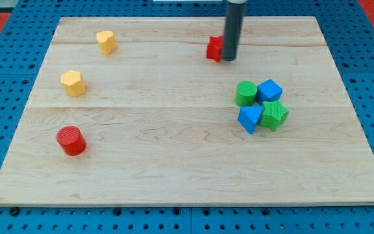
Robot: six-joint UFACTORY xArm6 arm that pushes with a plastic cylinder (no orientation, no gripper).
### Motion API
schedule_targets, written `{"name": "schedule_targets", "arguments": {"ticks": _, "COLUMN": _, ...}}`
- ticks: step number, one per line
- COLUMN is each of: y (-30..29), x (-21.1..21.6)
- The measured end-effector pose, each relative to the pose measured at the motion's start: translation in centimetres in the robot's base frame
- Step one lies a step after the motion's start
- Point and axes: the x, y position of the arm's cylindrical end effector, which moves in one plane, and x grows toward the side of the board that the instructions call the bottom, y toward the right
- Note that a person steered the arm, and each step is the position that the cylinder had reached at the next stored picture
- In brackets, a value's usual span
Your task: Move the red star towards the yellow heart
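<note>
The red star point(213, 49) lies near the view's top centre of the wooden board, partly hidden by my rod. My tip point(228, 59) touches the star's right side. The yellow heart point(106, 41) sits at the view's top left, far to the left of the star. The path between them along the top of the board holds no other block.
A yellow hexagonal block point(73, 83) lies at the left. A red cylinder point(71, 140) is at the lower left. At the right cluster a green cylinder point(245, 93), a blue cube point(269, 90), a blue triangle point(250, 119) and a green star point(274, 115). The board's top edge point(174, 18) is close.
</note>
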Motion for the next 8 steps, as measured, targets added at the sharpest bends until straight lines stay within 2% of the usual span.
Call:
{"name": "schedule_targets", "arguments": {"ticks": 1, "y": -4.0, "x": -0.9}}
{"name": "schedule_targets", "arguments": {"ticks": 2, "y": -3.7, "x": -2.7}}
{"name": "schedule_targets", "arguments": {"ticks": 3, "y": -0.4, "x": -3.5}}
{"name": "schedule_targets", "arguments": {"ticks": 4, "y": 6.3, "x": -4.0}}
{"name": "schedule_targets", "arguments": {"ticks": 5, "y": 6.0, "x": -6.7}}
{"name": "schedule_targets", "arguments": {"ticks": 7, "y": -5.2, "x": -6.7}}
{"name": "schedule_targets", "arguments": {"ticks": 8, "y": -8.5, "x": -6.7}}
